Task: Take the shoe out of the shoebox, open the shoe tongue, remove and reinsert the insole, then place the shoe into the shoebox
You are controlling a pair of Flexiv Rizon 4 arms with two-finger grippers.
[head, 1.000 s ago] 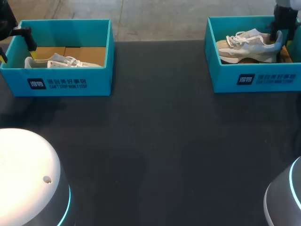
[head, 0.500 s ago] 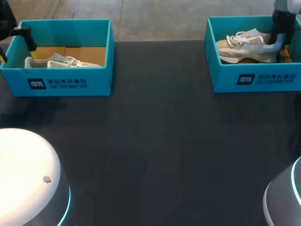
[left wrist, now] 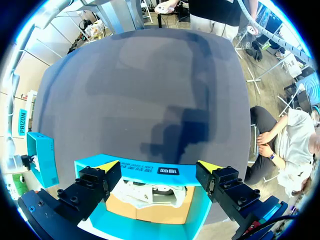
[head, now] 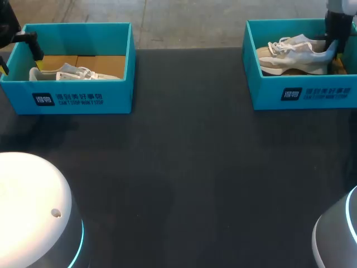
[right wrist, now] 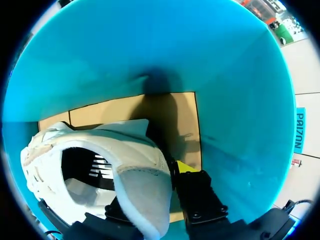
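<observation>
The right gripper (head: 336,49), clamped on the heel of the white-and-beige mesh sneaker (head: 293,56), has only just closed inside the teal cardboard shoebox (head: 304,92) holding it, the heel not yet raised. Lift-out has not yet begun, and the walls are still to clear. Well left of that box, the left gripper (left wrist: 159,165) hangs with fingers apart over a second teal shoebox (head: 83,99).

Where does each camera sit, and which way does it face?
Head view: above and behind, facing down on the table; left arm and right arm at far corners.
Left wrist view: over the left shoebox, facing down; open left gripper shows.
Right wrist view: inside the right shoebox, facing its floor; right gripper shut on the shoe.
Head and right wrist views share that shoe.
</observation>
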